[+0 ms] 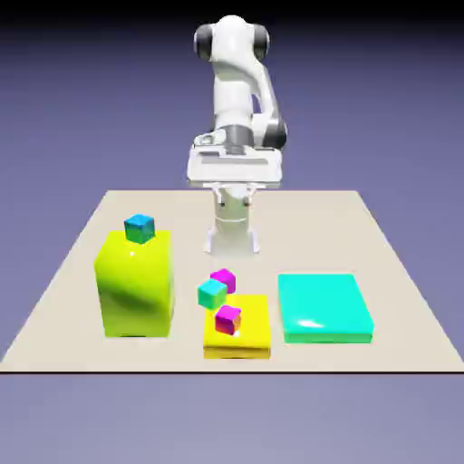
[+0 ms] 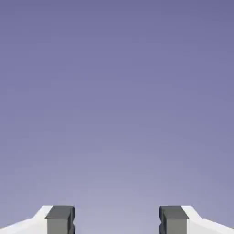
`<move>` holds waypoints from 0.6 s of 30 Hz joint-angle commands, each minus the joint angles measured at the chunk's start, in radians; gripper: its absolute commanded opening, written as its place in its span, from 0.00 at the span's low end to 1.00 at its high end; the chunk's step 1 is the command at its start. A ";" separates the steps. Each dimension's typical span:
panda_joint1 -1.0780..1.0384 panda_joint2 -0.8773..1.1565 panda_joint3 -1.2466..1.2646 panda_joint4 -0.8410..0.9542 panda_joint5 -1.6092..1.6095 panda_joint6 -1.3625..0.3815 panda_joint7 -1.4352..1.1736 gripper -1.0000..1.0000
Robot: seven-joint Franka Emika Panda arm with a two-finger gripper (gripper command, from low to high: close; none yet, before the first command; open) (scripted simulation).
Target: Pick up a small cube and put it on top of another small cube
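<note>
**Table stock — near to far**

Flat yellow block (image 1: 237, 337) w/ small cube (image 1: 227, 318) on top. Behind: cyan cube (image 1: 211, 293), 2nd magenta cube (image 1: 223, 280). Tall yellow block (image 1: 136, 283) carries another small cube (image 1: 140, 228). Gripper (image 2: 116, 219) — jaws apart, nothing between.

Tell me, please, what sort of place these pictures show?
Probably a rendered simulation test scene, not a real room: a beige table floats before a plain blue-violet backdrop, bearing flat-coloured blocks such as the tall yellow block and the turquoise slab.
</note>
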 commanded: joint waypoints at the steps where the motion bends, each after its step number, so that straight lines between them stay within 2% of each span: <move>1: 0.011 0.006 -0.011 -0.002 -0.007 -0.009 -0.044 0.50; 18: 0.191 0.101 -0.192 -0.029 -0.123 -0.170 -0.783 0.50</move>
